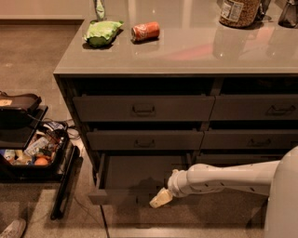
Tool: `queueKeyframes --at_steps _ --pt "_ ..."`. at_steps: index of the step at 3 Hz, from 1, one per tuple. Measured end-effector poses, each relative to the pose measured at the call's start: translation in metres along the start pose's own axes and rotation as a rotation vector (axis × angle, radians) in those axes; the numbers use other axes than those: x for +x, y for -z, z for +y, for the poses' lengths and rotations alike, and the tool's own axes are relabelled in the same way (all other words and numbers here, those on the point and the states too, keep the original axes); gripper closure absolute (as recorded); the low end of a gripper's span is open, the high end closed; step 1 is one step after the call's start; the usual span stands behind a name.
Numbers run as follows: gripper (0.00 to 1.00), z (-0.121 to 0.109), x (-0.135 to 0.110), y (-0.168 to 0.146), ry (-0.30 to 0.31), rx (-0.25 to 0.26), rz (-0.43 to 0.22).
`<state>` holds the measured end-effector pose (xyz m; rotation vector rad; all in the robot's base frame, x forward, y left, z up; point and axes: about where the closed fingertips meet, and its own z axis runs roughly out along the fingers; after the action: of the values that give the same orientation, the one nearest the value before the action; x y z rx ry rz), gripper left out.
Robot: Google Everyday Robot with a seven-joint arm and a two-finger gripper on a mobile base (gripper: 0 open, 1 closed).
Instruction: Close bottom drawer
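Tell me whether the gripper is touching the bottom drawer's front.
Cannot tell. In the camera view the gripper overlaps the open bottom drawer at its front edge, but neither contact nor gap shows.

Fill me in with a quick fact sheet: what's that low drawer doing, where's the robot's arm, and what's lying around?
Bottom drawer: pulled out, nothing visible inside
Pincer: low, by the right end of the drawer's front; contact unclear
Arm: white, reaching in from the right
Counter: green bag, orange can on its side, jar at the back
Floor, left: black bin of mixed items
Task status: drawer not yet closed
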<state>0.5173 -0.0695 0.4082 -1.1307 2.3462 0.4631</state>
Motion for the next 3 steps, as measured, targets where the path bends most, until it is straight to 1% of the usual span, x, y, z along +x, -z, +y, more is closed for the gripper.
queueKeyframes --at_steps 1,2,3 --pt "0.00 -0.005 -0.006 -0.007 -0.017 0.032 -0.065" --pt "0.00 -0.020 -0.016 -0.043 -0.097 0.089 -0.216" --pt "0.00 -0.019 -0.017 -0.049 -0.095 0.090 -0.205"
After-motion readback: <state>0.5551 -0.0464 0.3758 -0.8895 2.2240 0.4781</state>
